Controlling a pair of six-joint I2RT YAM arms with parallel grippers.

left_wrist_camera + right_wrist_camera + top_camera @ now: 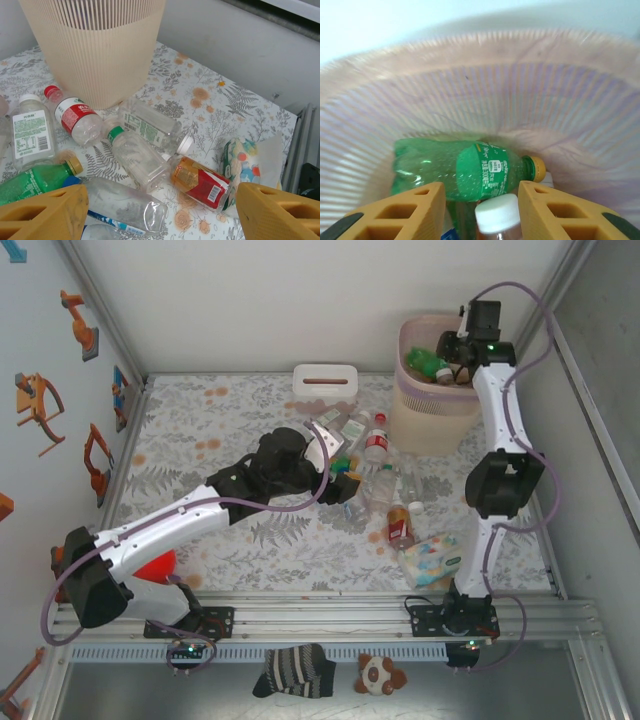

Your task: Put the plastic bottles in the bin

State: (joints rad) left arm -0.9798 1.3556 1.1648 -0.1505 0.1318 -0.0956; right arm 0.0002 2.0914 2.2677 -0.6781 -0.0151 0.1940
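Several plastic bottles (375, 470) lie in a heap left of the pink bin (405, 405). My left gripper (335, 455) hovers over them, open and holding nothing (160, 220). Below it lie a green-capped clear bottle (135, 155), a brown one with a red label (202, 182), a red-capped one (75, 118), a green one (35, 180) and a crushed clear one (122, 202). My right gripper (468, 340) hangs over the bin's mouth. Its fingers (482, 212) are opening over a clear white-capped bottle (497, 215). A green bottle (470, 172) lies inside the bin (470, 90).
A white tissue box (325, 380) stands at the back. A soft pack of wipes (432, 560) lies near the right arm's base, beside the brown bottle (240, 165). Walls close in on both sides. A red object (155, 565) sits by the left arm.
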